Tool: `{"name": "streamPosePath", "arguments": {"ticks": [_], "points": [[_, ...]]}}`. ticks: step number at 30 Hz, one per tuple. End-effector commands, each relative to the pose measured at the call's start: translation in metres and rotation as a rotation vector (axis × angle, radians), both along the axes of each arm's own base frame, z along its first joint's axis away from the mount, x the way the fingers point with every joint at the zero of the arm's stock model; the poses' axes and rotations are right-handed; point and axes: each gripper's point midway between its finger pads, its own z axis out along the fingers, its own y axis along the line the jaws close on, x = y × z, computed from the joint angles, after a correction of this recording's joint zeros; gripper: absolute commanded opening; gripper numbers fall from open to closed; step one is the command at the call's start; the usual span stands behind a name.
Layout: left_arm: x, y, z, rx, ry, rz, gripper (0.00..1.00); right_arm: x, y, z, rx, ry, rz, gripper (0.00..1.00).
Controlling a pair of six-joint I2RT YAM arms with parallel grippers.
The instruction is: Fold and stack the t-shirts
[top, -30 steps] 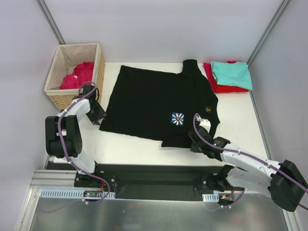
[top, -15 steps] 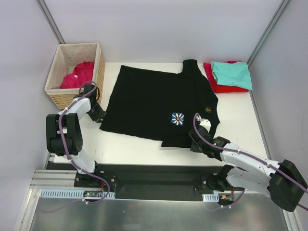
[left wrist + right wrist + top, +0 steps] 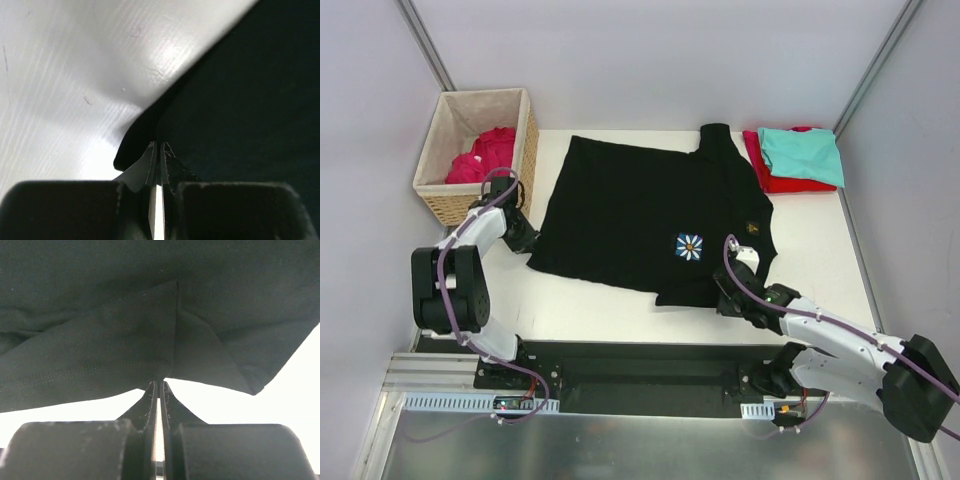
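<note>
While the left gripper (image 3: 159,150) and right gripper (image 3: 159,386) each clamp its near edge, the black t-shirt (image 3: 640,210) lies spread on the white table (image 3: 610,310).

No readable writing anywhere tbh. The only marks are a little white-and-blue flower print (image 3: 690,246) on the shirt and a tiny yellowish tag (image 3: 752,226) near it, too small to make out. The left gripper is pinched tight on the shirt's left near corner, just beside the wicker basket (image 3: 440,200), which holds a pink shirt (image 3: 485,155). The right one is squeezed on the hem at the right near corner, cloth bunching up to its tips. A teal shirt (image 3: 802,153) sits folded on a red shirt (image 3: 770,180) at the table's far right corner. The surface is glossy white, with plain pale walls around it and metal posts in the back corners.
</note>
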Motion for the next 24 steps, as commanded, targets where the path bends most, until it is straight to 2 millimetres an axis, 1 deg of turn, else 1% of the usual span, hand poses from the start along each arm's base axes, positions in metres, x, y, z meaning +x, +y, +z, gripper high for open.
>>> {"name": "streamPosePath", "arguments": {"ticks": [1, 2, 3, 4, 5, 6, 7, 8, 9, 10, 11, 13, 16, 17, 18, 19, 22, 24], "points": [[0.003, -0.011, 0.055, -0.043, -0.196, -0.051, 0.0, 0.011, -0.003, 0.034, -0.01, -0.072, 0.006, 0.01], [0.0, -0.017, 0.062, -0.067, -0.219, -0.066, 0.0, 0.013, -0.005, 0.042, -0.012, -0.093, 0.001, 0.01], [-0.006, -0.021, 0.073, -0.081, -0.26, -0.08, 0.0, 0.017, -0.004, 0.055, -0.003, -0.118, -0.001, 0.01], [-0.01, -0.023, 0.078, -0.091, -0.281, -0.088, 0.0, 0.017, -0.006, 0.061, -0.006, -0.13, -0.002, 0.01], [-0.014, -0.026, 0.082, -0.102, -0.298, -0.099, 0.0, 0.015, -0.013, 0.065, -0.03, -0.131, -0.01, 0.01], [-0.021, -0.031, 0.09, -0.118, -0.331, -0.117, 0.0, 0.017, -0.013, 0.081, -0.004, -0.166, -0.014, 0.01], [-0.025, -0.032, 0.092, -0.121, -0.344, -0.122, 0.0, 0.013, -0.018, 0.084, -0.017, -0.162, -0.013, 0.01], [-0.031, -0.034, 0.097, -0.122, -0.372, -0.134, 0.0, 0.013, -0.021, 0.094, -0.011, -0.184, -0.024, 0.01], [-0.035, -0.036, 0.098, -0.13, -0.381, -0.14, 0.0, 0.014, -0.024, 0.111, 0.017, -0.224, -0.033, 0.01], [-0.04, -0.038, 0.099, -0.136, -0.383, -0.147, 0.0, 0.008, -0.032, 0.117, 0.005, -0.225, -0.039, 0.01], [-0.046, -0.039, 0.101, -0.138, -0.4, -0.15, 0.0, 0.007, -0.04, 0.126, -0.006, -0.249, -0.058, 0.01], [-0.052, -0.045, 0.102, -0.164, -0.408, -0.167, 0.0, -0.001, -0.056, 0.151, 0.009, -0.296, -0.083, 0.01], [-0.062, -0.051, 0.101, -0.193, -0.42, -0.188, 0.0, -0.01, -0.081, 0.18, -0.004, -0.355, -0.123, 0.01], [-0.066, -0.052, 0.1, -0.197, -0.423, -0.192, 0.0, -0.011, -0.086, 0.187, -0.011, -0.37, -0.136, 0.01], [-0.068, -0.053, 0.098, -0.199, -0.422, -0.197, 0.0, -0.015, -0.093, 0.189, -0.028, -0.366, -0.139, 0.01], [-0.071, -0.054, 0.099, -0.2, -0.428, -0.203, 0.0, -0.017, -0.096, 0.197, -0.016, -0.383, -0.145, 0.01], [-0.079, -0.056, 0.096, -0.205, -0.428, -0.213, 0.0, -0.024, -0.102, 0.199, 0.0, -0.378, -0.156, 0.01], [-0.085, -0.056, 0.094, -0.201, -0.426, -0.216, 0.0, -0.026, -0.102, 0.197, 0.014, -0.376, -0.156, 0.01]]}}
